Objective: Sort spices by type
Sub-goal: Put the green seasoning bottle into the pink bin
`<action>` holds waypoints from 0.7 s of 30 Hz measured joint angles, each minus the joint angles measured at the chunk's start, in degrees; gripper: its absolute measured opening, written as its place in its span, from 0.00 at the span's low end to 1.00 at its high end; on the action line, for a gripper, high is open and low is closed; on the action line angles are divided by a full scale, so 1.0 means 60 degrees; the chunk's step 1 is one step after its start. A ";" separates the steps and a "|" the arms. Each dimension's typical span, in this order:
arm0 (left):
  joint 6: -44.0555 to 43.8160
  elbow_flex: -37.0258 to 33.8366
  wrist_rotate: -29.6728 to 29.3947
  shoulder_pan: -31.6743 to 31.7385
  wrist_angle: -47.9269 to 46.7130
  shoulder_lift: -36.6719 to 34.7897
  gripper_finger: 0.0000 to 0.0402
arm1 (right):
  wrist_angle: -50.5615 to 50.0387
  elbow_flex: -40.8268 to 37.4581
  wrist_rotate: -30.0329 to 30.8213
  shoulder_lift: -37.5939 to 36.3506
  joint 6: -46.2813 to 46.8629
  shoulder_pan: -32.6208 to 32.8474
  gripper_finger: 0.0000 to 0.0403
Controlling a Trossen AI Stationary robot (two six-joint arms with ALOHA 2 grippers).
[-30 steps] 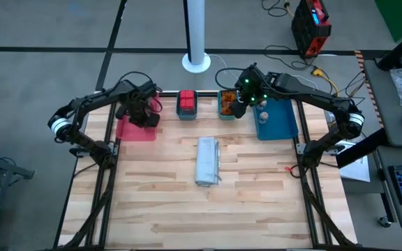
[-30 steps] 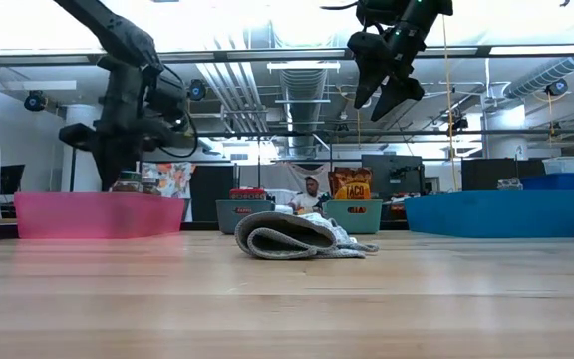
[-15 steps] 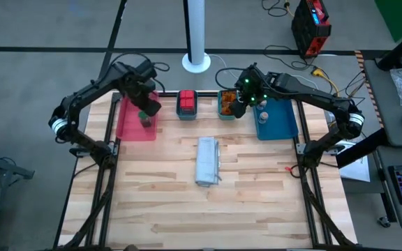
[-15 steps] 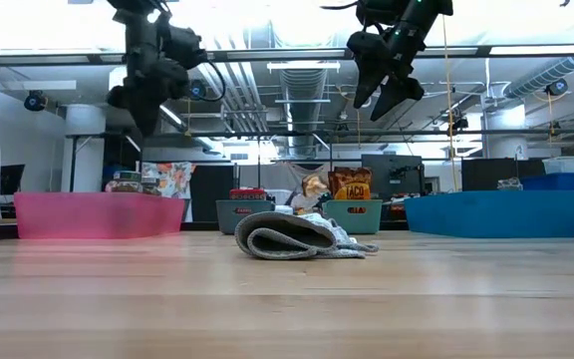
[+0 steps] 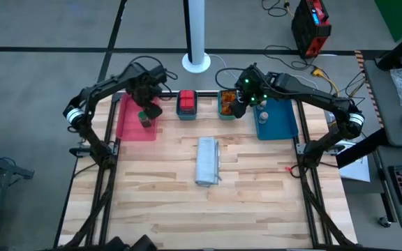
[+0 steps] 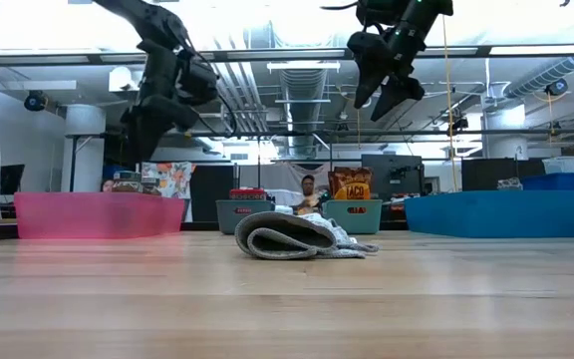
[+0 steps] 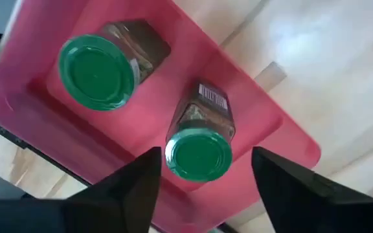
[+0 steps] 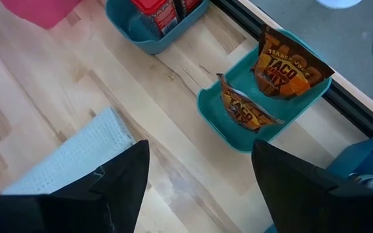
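From above, the left gripper hangs over the pink tray at about ten o'clock on the table, with a green-lidded jar just below it in the tray. The right gripper hovers at one o'clock over the teal tray of orange packets. Between them, at twelve o'clock, sits the teal tray of red boxes; the blue tray lies at two o'clock with two pale-lidded jars in it. A folded grey-white towel lies mid-table (apart from every tray).

From table height, the left gripper hangs high above the pink tray, and the right gripper hangs higher still, its fingers spread with nothing between them. The towel lies rolled in front of the two teal trays, a taco packet standing up behind it. A person shows far back in the room.

The left wrist camera looks straight down between spread dark fingers that hold nothing: two green-lidded jars stand upright in the pink tray, one between the fingers, the other near it.

The right wrist camera shows that arm's fingers wide apart and empty, above the wood. Beyond them two taco seasoning packets stand on edge in a teal tray, and the red boxes fill the neighbouring teal tray.
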 joint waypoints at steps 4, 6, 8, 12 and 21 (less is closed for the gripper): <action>0.0373 -0.0004 -0.0010 0.0004 -0.0019 0.0193 0.60 | -0.0094 0.0000 -0.0013 -0.0001 0.0102 0.0001 0.66; 0.0379 -0.0004 -0.0007 0.0005 -0.0063 0.0150 0.61 | -0.0132 0.0000 -0.0026 0.0000 0.0102 0.0001 0.67; 0.0377 -0.0004 -0.0005 0.0031 -0.0059 0.0084 0.61 | -0.0170 -0.0004 -0.0029 0.0000 0.0102 0.0002 0.68; 0.0392 -0.0042 -0.0007 0.0157 -0.0193 0.0065 0.61 | -0.0203 0.0000 -0.0029 0.0000 0.0095 0.0002 0.68; 0.0682 -0.0847 -0.0004 0.0182 0.0190 -0.0169 0.61 | -0.0229 -0.0004 -0.0029 -0.0004 -0.0024 0.0000 0.66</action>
